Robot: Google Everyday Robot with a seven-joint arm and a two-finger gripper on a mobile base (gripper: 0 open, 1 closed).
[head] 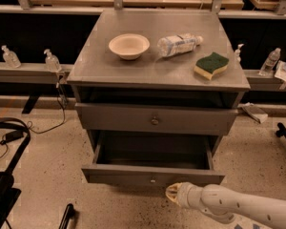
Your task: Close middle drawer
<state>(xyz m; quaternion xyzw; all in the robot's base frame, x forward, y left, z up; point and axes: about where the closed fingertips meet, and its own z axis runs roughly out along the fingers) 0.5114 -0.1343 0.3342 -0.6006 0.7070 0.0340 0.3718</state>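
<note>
middle drawer (128, 176) pulled out | hand (173, 193) just below its front

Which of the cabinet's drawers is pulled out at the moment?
The middle drawer, the lower of the two fronts in view: its box stands out, while the drawer above is shut. The gripper is just below its front panel.

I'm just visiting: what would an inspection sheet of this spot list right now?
Surface: grey cabinet top, holding three items.
Job's things: middle drawer pulled out, nothing seen inside.
Clutter: bowl, plastic bottle on its side, sponge.
Grippers: tool low, just before the drawer's front panel, right of its knob.
Cables: black cable on floor, left.
Surroundings: pump bottles on side ledge.
</note>
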